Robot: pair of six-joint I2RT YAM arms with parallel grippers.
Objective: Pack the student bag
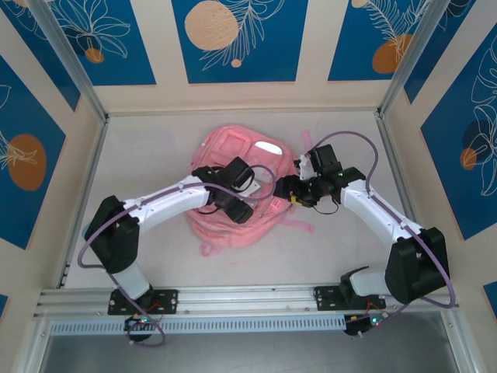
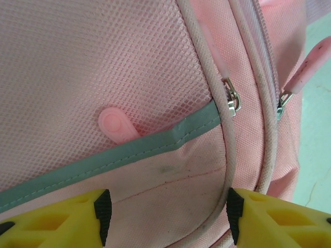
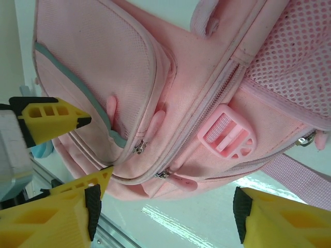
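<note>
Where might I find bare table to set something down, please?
Bare table lies left of the student bag towards the left wall, behind it along the back wall, and in front up to the near rail. The middle is crowded: the left pincer and right pincer, both open, hang at the bag.

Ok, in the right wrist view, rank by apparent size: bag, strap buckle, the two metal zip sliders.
1. student bag
2. strap buckle
3. upper zip slider and lower zip slider: look alike, not ranked.

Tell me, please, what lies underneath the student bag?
The student bag rests on the pale table. A pink strap pokes out at its near right edge; anything directly beneath the fabric is covered.
</note>
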